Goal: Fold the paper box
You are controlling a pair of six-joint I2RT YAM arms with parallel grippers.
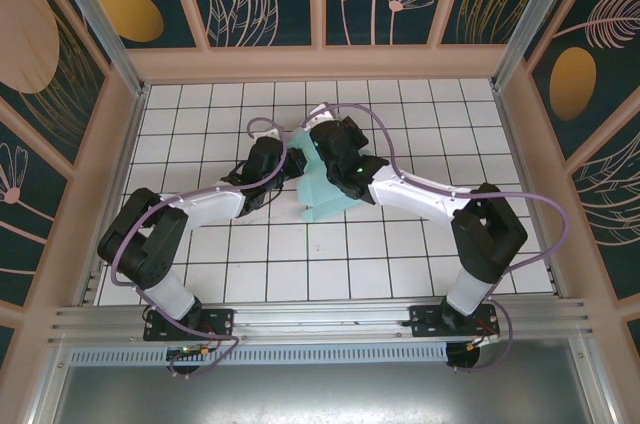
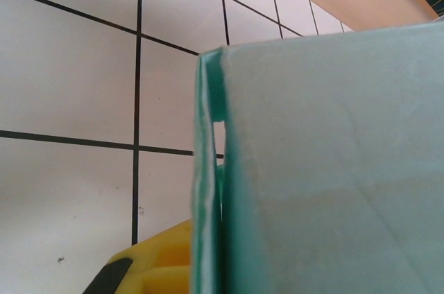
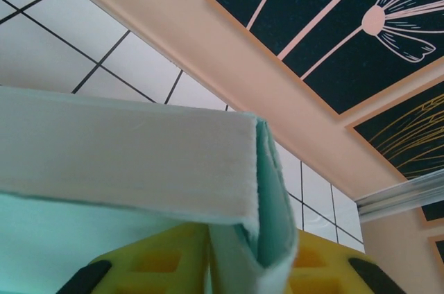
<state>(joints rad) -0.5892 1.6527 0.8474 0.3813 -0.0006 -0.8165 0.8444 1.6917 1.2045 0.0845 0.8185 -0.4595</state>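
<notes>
The paper box (image 1: 323, 200) is pale teal card, partly folded and standing up from the tiled floor between the two arms. My left gripper (image 1: 291, 164) meets it from the left and my right gripper (image 1: 322, 144) from the right. In the left wrist view a doubled side wall of the paper box (image 2: 333, 155) runs down into my left gripper (image 2: 208, 270), shut on it, with one yellow finger (image 2: 156, 259) showing. In the right wrist view a folded-over wall of the paper box (image 3: 125, 155) sits between the two yellow fingers (image 3: 163, 266), my right gripper (image 3: 246, 266) still part open around it.
White tiles with black lines cover the floor (image 1: 300, 264). Peach-framed panels (image 1: 320, 62) with dark floral pictures close in the back and both sides. An aluminium rail (image 1: 320, 319) carrying both arm bases runs along the near edge.
</notes>
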